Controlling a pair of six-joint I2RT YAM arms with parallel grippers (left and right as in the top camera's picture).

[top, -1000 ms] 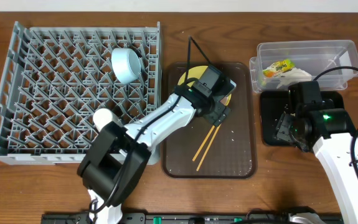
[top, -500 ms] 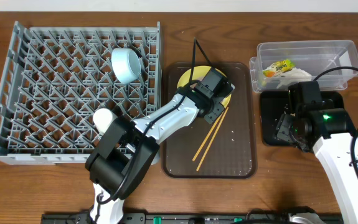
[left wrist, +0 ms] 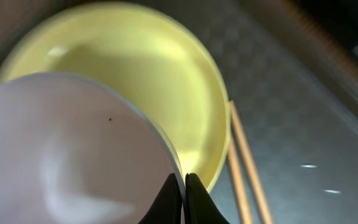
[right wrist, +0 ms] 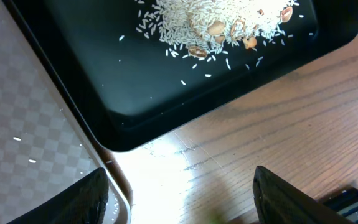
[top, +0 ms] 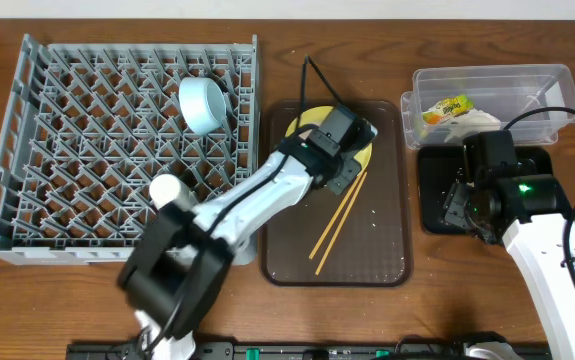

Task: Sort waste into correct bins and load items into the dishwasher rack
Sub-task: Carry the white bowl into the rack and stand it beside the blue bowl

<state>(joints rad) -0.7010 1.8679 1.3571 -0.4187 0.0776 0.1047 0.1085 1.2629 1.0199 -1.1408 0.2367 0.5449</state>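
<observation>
My left gripper [top: 344, 152] [left wrist: 183, 178] is shut on the thin rim of the white bowl [left wrist: 66, 149], which is being lifted off the yellow plate [left wrist: 166, 74] [top: 307, 125]. From overhead the bowl is hidden under the gripper. Wooden chopsticks [top: 337, 215] [left wrist: 244, 165] lie beside the plate. The light blue bowl [top: 203, 105] sits in the grey dishwasher rack [top: 87, 150]. My right gripper [right wrist: 179, 177] [top: 462, 205] is open over bare wood by the black tray [right wrist: 166, 93], which holds beige crumbs [right wrist: 222, 25]. The clear tub [top: 512, 85] holds the wrapper [top: 445, 108] and the tissue [top: 475, 120].
Plate and chopsticks lie on a brown serving tray [top: 382, 250], whose corner shows in the right wrist view [right wrist: 29, 124]. A small white cup [top: 165, 189] appears to stand near the rack's front right. My right arm covers most of the black tray from overhead.
My left gripper has closed from open onto the white bowl's rim and shifted slightly over the plate. The right arm has not moved.
</observation>
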